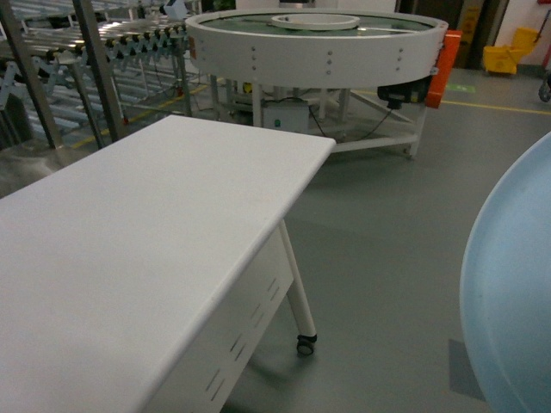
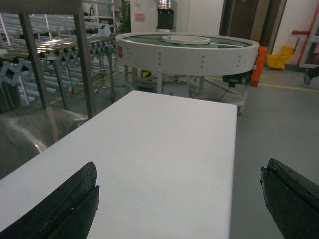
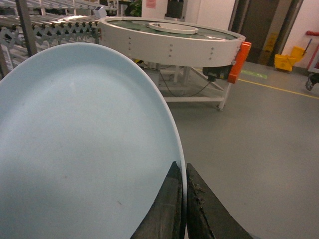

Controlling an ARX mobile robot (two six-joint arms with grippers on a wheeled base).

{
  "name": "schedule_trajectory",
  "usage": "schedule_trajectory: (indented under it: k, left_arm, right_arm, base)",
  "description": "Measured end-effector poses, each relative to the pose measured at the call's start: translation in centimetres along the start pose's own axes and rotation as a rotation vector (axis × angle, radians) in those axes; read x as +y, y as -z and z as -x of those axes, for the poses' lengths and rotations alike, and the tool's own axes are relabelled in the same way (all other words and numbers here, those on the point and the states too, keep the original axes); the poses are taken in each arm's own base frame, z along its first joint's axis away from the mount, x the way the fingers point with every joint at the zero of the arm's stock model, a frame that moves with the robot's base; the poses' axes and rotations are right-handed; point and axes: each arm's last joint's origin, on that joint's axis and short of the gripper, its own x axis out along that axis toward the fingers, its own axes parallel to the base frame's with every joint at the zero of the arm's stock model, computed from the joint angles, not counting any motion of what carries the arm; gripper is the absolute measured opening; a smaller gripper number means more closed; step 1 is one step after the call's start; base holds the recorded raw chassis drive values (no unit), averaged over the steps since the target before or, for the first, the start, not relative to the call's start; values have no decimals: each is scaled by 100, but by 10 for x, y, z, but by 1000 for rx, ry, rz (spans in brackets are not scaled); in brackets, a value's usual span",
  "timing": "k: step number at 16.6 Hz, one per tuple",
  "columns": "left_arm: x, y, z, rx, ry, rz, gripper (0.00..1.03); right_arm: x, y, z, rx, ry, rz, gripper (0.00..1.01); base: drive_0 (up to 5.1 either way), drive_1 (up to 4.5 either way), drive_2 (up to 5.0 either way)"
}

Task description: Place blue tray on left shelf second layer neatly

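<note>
The right gripper [image 3: 183, 199] is clamped on the rim of the blue tray [image 3: 79, 149], held over the floor. The left gripper [image 2: 179, 199] hangs with jaws wide apart above the white table [image 2: 159, 149].

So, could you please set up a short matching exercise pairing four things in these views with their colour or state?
Things:
1. blue tray
2. left claw
3. mop bucket
4. right claw

States:
A. yellow, on the floor far back
B. open, over the white table
C. pale blue, held at its rim
D. shut on the tray's edge

Pairs: 1-C, 2-B, 3-A, 4-D
</note>
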Motion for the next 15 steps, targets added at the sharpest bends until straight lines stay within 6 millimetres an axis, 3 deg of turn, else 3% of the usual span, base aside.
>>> schedule_trajectory:
  k: [15]
  left_arm:
    - [0,0,0,0,1,0,98]
  right_arm:
    - [0,0,0,-1,0,3,2]
  base:
    - [-162,-162,-162]
